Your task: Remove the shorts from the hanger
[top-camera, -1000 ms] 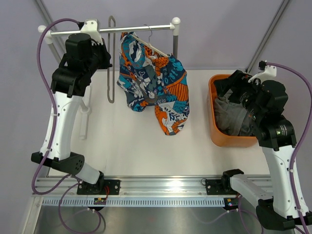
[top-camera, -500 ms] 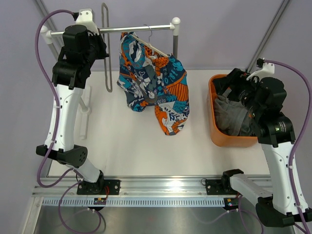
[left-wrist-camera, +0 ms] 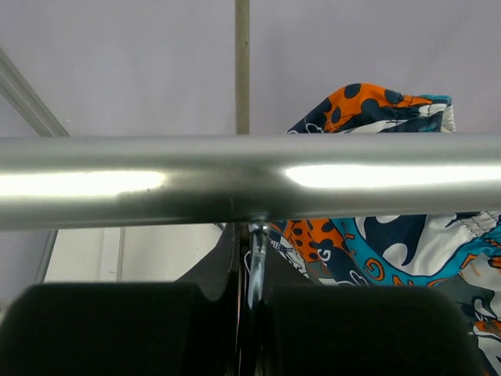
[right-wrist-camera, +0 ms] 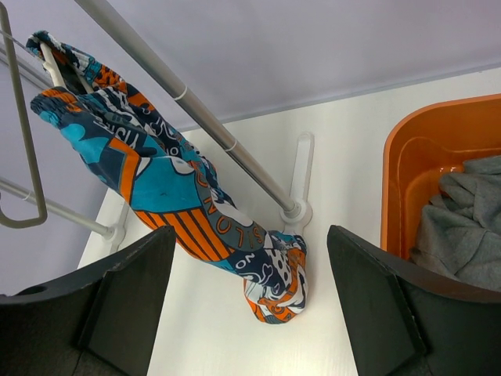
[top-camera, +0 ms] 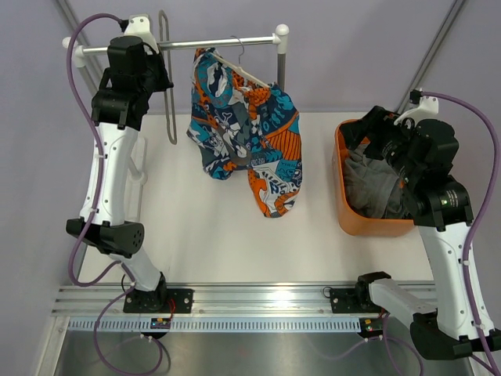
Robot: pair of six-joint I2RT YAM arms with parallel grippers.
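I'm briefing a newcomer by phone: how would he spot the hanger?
Find the metal rail across the table's far end. Printed shorts hang near its right post; the hanger is the thin cream stick slanting along their top, plain against their busy colours.

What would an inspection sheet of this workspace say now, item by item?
Surface: white table, no spills seen.
Job's things: shorts draped on the hanger, hung from the metal rail.
Clutter: orange bin holding grey cloth; grey metal loop on the rail.
Grippers: left gripper shut on the loop under the rail; right gripper open, empty.
Cables: purple cables loop along both arms, apart from the shorts.
Surroundings: plain lilac walls, slanted frame struts.
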